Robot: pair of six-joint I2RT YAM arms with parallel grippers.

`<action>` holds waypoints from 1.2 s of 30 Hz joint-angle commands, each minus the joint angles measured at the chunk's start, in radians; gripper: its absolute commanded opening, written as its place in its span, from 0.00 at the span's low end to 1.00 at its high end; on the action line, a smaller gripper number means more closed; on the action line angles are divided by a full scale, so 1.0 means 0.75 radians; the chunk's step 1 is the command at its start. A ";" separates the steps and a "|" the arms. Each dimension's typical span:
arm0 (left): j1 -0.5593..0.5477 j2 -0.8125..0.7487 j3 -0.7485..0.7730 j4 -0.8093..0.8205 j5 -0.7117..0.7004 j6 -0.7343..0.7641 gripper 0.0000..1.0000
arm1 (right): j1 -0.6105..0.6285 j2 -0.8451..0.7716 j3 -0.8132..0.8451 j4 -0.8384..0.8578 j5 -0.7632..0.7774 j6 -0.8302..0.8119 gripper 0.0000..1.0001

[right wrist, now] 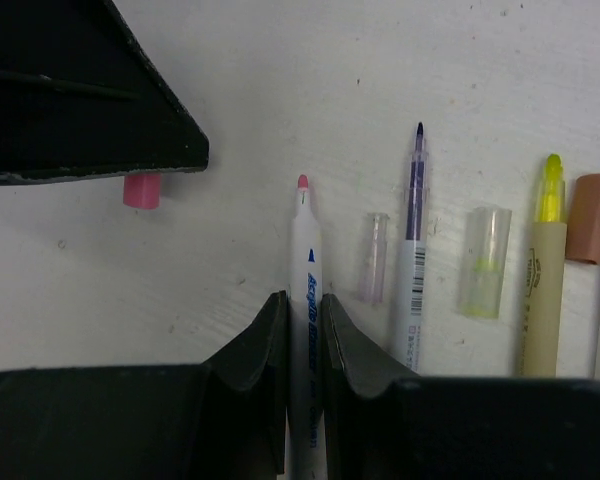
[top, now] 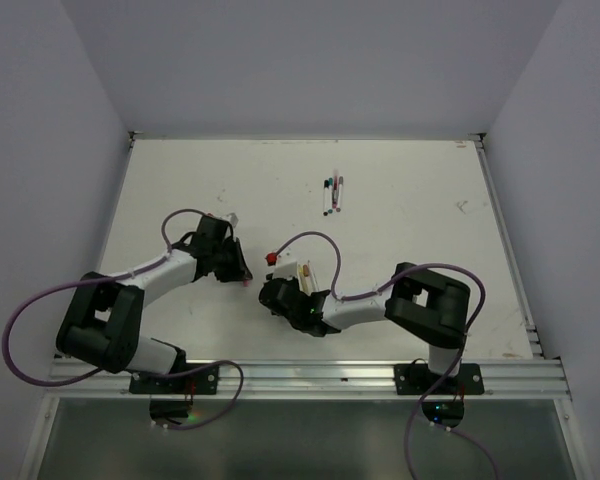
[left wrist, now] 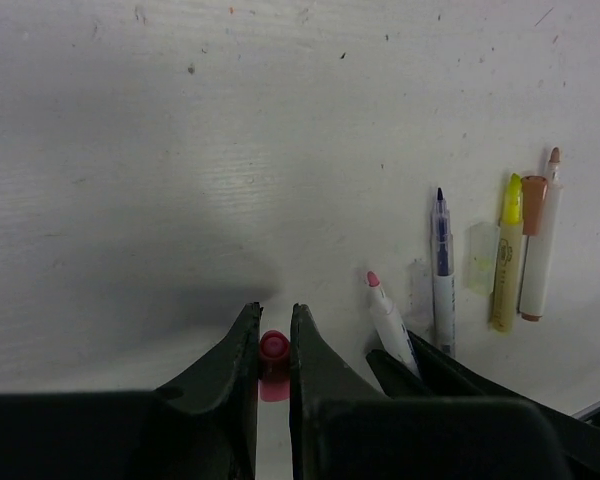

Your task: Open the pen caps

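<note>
In the left wrist view my left gripper (left wrist: 273, 312) is shut on a small pink pen cap (left wrist: 273, 357), held just above the white table. The right wrist view shows that same pink cap (right wrist: 142, 190) under the left gripper's dark fingers (right wrist: 90, 90). My right gripper (right wrist: 303, 298) is shut on the white barrel of a pen (right wrist: 305, 255), whose bare pink tip points away. From above, the left gripper (top: 244, 278) and the right gripper (top: 272, 292) are close together at the table's middle.
Right of the held pen lie a clear cap (right wrist: 374, 258), an uncapped blue pen (right wrist: 413, 230), a clear yellowish cap (right wrist: 485, 262), a yellow highlighter (right wrist: 546, 270) and a brown cap (right wrist: 590, 218). More pens (top: 333, 192) lie further back.
</note>
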 commanded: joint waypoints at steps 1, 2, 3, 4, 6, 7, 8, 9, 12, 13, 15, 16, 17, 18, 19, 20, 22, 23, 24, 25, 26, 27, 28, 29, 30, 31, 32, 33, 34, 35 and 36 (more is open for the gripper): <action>-0.019 0.041 -0.021 0.102 0.034 -0.031 0.00 | 0.001 0.016 0.041 -0.020 0.120 0.084 0.11; -0.028 0.049 -0.025 0.114 0.040 -0.041 0.00 | 0.001 0.022 0.045 -0.030 0.132 0.102 0.13; -0.034 0.063 -0.033 0.123 0.044 -0.045 0.00 | 0.001 0.026 0.051 -0.043 0.142 0.108 0.13; -0.038 0.069 -0.045 0.143 0.050 -0.049 0.01 | 0.001 0.032 0.057 -0.053 0.155 0.112 0.14; -0.052 0.088 -0.057 0.163 0.054 -0.070 0.01 | 0.001 0.049 0.070 -0.075 0.175 0.143 0.14; -0.056 0.096 -0.068 0.176 0.058 -0.074 0.01 | -0.001 0.055 0.078 -0.081 0.187 0.149 0.15; -0.060 0.102 -0.068 0.184 0.063 -0.082 0.01 | -0.001 0.063 0.084 -0.081 0.200 0.147 0.15; -0.077 0.112 -0.070 0.192 0.063 -0.094 0.01 | -0.001 0.065 0.088 -0.084 0.208 0.149 0.15; -0.105 0.135 -0.068 0.219 0.061 -0.117 0.03 | -0.001 0.063 0.096 -0.090 0.224 0.151 0.25; -0.111 0.139 -0.068 0.221 0.059 -0.121 0.04 | -0.003 0.057 0.094 -0.088 0.228 0.151 0.28; -0.128 0.155 -0.062 0.223 0.059 -0.127 0.08 | -0.003 0.026 0.086 -0.086 0.232 0.149 0.31; -0.130 0.161 -0.060 0.225 0.059 -0.127 0.09 | -0.003 0.010 0.082 -0.094 0.230 0.151 0.35; -0.134 0.166 -0.060 0.225 0.061 -0.131 0.10 | -0.003 -0.008 0.068 -0.096 0.224 0.149 0.36; -0.136 0.172 -0.064 0.225 0.059 -0.129 0.13 | -0.003 -0.055 0.060 -0.092 0.206 0.145 0.38; -0.136 0.176 -0.068 0.229 0.056 -0.133 0.14 | -0.003 -0.080 0.039 -0.084 0.198 0.135 0.40; -0.138 0.176 -0.072 0.231 0.056 -0.135 0.15 | -0.003 -0.111 0.029 -0.082 0.192 0.133 0.40; -0.138 0.178 -0.078 0.235 0.059 -0.139 0.20 | -0.003 -0.198 0.004 -0.071 0.173 0.123 0.41; -0.140 0.180 -0.082 0.233 0.059 -0.141 0.21 | -0.003 -0.229 -0.016 -0.073 0.171 0.115 0.41; -0.140 0.180 -0.084 0.233 0.059 -0.143 0.23 | -0.003 -0.260 -0.028 -0.075 0.171 0.110 0.41; -0.140 0.178 -0.084 0.231 0.056 -0.144 0.24 | -0.001 -0.325 -0.039 -0.077 0.171 0.104 0.41; -0.142 0.178 -0.086 0.229 0.054 -0.146 0.25 | 0.001 -0.354 -0.055 -0.083 0.173 0.088 0.41; -0.142 0.176 -0.086 0.227 0.052 -0.146 0.27 | -0.001 -0.385 -0.063 -0.088 0.175 0.078 0.42; -0.142 0.176 -0.084 0.225 0.052 -0.148 0.28 | -0.001 -0.411 -0.067 -0.092 0.177 0.066 0.43; -0.142 0.178 -0.086 0.225 0.052 -0.152 0.29 | -0.001 -0.462 -0.073 -0.098 0.181 0.041 0.44; -0.144 0.178 -0.084 0.225 0.050 -0.152 0.31 | -0.003 -0.483 -0.076 -0.104 0.191 0.031 0.46; -0.144 0.178 -0.084 0.227 0.054 -0.154 0.31 | -0.003 -0.501 -0.082 -0.110 0.200 0.006 0.48; -0.146 0.178 -0.082 0.223 0.054 -0.152 0.32 | -0.003 -0.538 -0.084 -0.112 0.220 -0.004 0.50; -0.146 0.178 -0.082 0.217 0.054 -0.152 0.32 | -0.007 -0.552 -0.088 -0.114 0.234 -0.016 0.55; -0.146 0.176 -0.084 0.215 0.052 -0.152 0.33 | -0.009 -0.567 -0.090 -0.130 0.249 -0.035 0.57; -0.146 0.170 -0.082 0.215 0.050 -0.154 0.33 | -0.017 -0.587 -0.090 -0.141 0.263 -0.041 0.60; -0.146 0.166 -0.084 0.207 0.048 -0.154 0.33 | -0.047 -0.595 -0.092 -0.149 0.263 -0.047 0.62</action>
